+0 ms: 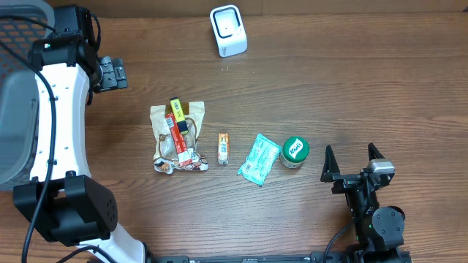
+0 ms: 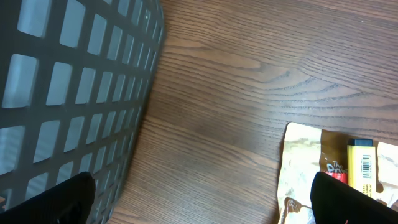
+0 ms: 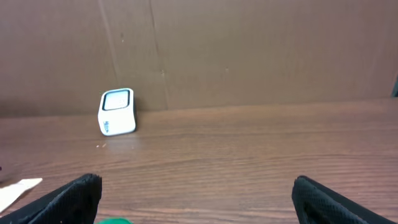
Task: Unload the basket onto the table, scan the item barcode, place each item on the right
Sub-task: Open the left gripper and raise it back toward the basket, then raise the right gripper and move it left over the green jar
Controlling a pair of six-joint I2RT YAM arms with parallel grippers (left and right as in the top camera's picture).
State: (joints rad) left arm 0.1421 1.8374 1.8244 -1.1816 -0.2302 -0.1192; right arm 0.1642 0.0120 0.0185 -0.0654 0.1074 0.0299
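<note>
A: What's at the far left?
B: A grey mesh basket (image 1: pixel 14 117). The left end effector (image 1: pixel 117 73) is just right of it, jaws wide, holding nothing.
A: And the items?
B: Mid-worktop (image 1: pixel 365 73), in a row: a crinkled snack bag (image 1: pixel 178 142), a small orange packet (image 1: pixel 224 147), a teal pouch (image 1: pixel 259 159) and a green-lidded tub (image 1: pixel 295 151). The white scanner (image 1: pixel 228 31) stands far behind them.
A: The right?
B: The right end effector (image 1: pixel 353 162), at the near edge, is wide and empty.

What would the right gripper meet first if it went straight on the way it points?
Likely nothing on the table: the right gripper, jaws open, faces bare wood, then the brown back wall. The white scanner stands well left of that line, the green-lidded tub just left.
</note>
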